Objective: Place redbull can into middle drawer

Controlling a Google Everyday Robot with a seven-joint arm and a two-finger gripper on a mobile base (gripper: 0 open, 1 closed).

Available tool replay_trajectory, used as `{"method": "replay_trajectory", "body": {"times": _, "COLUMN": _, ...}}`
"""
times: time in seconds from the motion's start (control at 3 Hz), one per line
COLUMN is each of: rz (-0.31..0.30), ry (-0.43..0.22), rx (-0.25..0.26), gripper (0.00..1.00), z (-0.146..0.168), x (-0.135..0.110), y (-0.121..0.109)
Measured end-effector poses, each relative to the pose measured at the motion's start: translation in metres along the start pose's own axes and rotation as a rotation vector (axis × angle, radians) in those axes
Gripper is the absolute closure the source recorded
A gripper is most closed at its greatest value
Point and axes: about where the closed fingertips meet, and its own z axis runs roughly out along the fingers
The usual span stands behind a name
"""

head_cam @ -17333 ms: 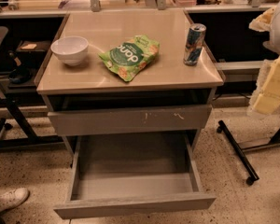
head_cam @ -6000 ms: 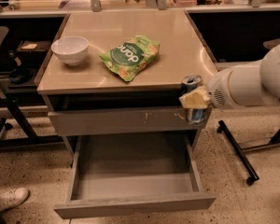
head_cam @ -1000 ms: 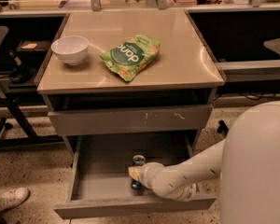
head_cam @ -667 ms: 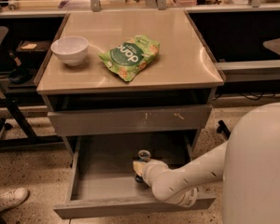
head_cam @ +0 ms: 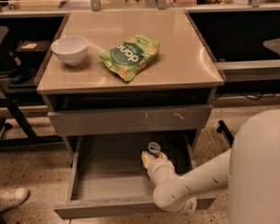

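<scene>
In the single camera view the only writing that can be made out is on the green snack bag (head_cam: 129, 56). It has large white letters that look like "dop" from this angle, and the smaller print is too fine to read. The bag lies flat near the middle of the bench (head_cam: 186, 64) top. A plain white bowl (head_cam: 70, 49) stands upright by the left edge, apart from the bag and with no marking.

No label shows on the redbull can (head_cam: 154, 148). Only its round silver top is visible, and the body below is covered.

The gripper (head_cam: 153, 157) is down inside the middle drawer (head_cam: 102, 176), which is pulled out below the bench. Its pale yellowish fingers (head_cam: 146, 158) are closed around the can's body just under the silver top, so it is gripping the can. The can stands upright in the right half of the drawer, toward the back wall and away from the front edge. Whether its base touches the grey floor is hidden by the gripper.

The white arm (head_cam: 196, 181) reaches in over the drawer's front right corner from the robot's rounded white body (head_cam: 261, 171) at the lower right.

Above the open drawer is a shut grey drawer front (head_cam: 130, 119) with pale scratch marks right of its centre.

A white shoe (head_cam: 9, 199) rests on the speckled floor at the lower left.
</scene>
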Motion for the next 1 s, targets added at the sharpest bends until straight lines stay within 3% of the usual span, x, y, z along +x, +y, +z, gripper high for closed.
{"method": "replay_trajectory", "body": {"times": 0.33, "rz": 0.028, "ry": -0.079, "rx": 0.026, "gripper": 1.00, "z": 0.013, "x": -0.008, "y": -0.012}}
{"method": "replay_trajectory", "body": {"times": 0.67, "rz": 0.044, "ry": -0.085, "rx": 0.031, "gripper": 1.00, "z": 0.026, "x": 0.000, "y": -0.013}}
{"method": "replay_trajectory", "body": {"times": 1.0, "rz": 0.017, "ry": -0.039, "rx": 0.020, "gripper": 1.00, "z": 0.034, "x": 0.007, "y": -0.003}}
